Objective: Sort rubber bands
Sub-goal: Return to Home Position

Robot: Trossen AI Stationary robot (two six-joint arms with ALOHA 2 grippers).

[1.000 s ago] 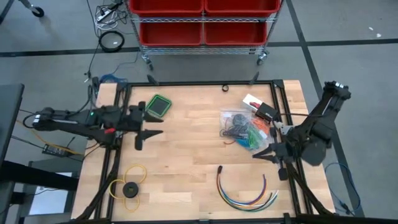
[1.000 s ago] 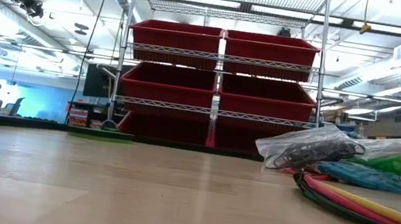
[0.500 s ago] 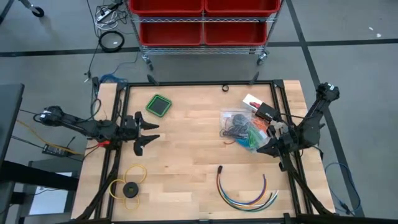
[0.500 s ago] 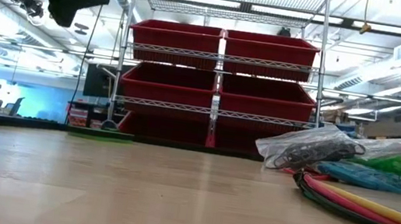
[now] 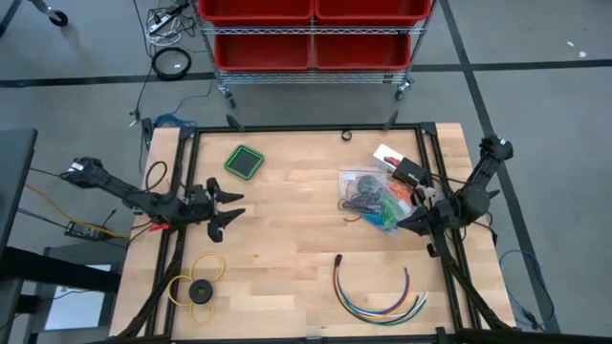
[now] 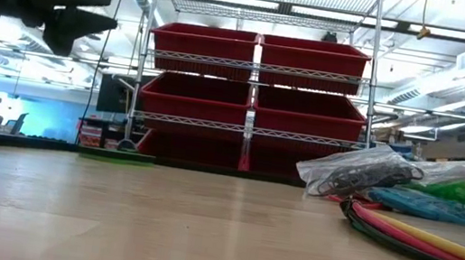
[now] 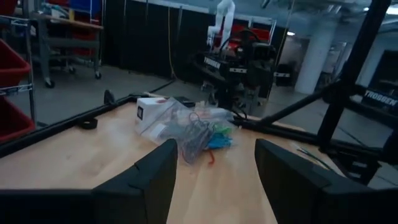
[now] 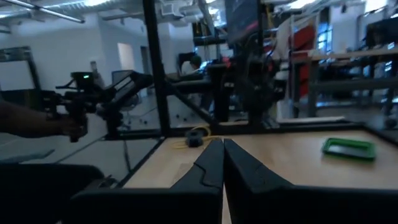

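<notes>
Bands (image 5: 369, 197) just beside right hand (image 5: 404, 224)

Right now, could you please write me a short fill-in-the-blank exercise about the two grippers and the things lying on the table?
1. The fingers of the left gripper stand ____.
2. The fingers of the right gripper are ____.
3. The bagged rubber bands lie nearest the ____ gripper.
4. The square pad on the table is ____ in colour.

Missing words: open; shut; right; green.
</notes>
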